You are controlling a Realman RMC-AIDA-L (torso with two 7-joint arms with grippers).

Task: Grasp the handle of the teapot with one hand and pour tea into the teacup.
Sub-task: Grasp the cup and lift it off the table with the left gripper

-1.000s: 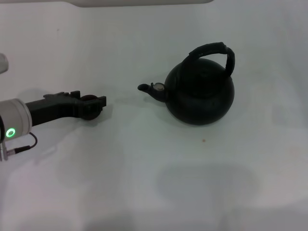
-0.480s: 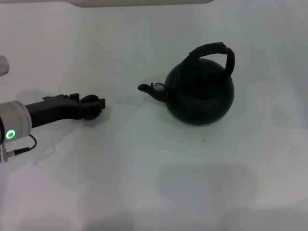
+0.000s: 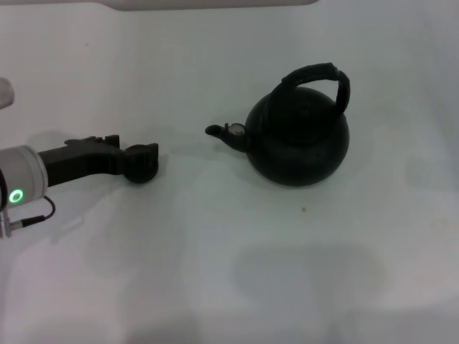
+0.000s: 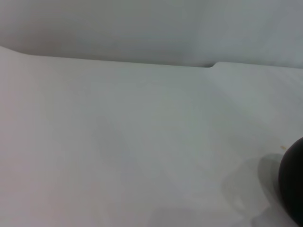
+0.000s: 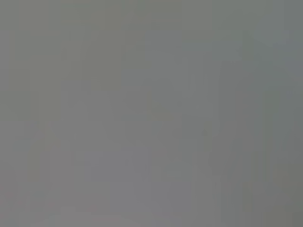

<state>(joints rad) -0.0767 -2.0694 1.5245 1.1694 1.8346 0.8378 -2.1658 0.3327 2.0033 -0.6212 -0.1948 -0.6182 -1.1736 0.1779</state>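
Observation:
The large round black teapot (image 3: 297,140) stands right of the table's middle. Its arched ribbed handle (image 3: 319,75) rises over the top, and its short spout (image 3: 219,131) points left. A black bulge at the edge of the left wrist view is the teapot (image 4: 293,182) again. My left gripper (image 3: 133,159) lies low over the table at the left. It is open around the small black teacup (image 3: 141,170), a hand's width left of the spout. My right gripper is out of view, and the right wrist view shows only flat grey.
The table (image 3: 237,272) is plain white. A tiny brown speck (image 3: 303,209) lies in front of the teapot. The table's far edge (image 3: 215,6) runs along the back.
The teacup has turned slightly between the left gripper's open fingers, so the cup's reddish inside no longer shows. The teapot has not moved.

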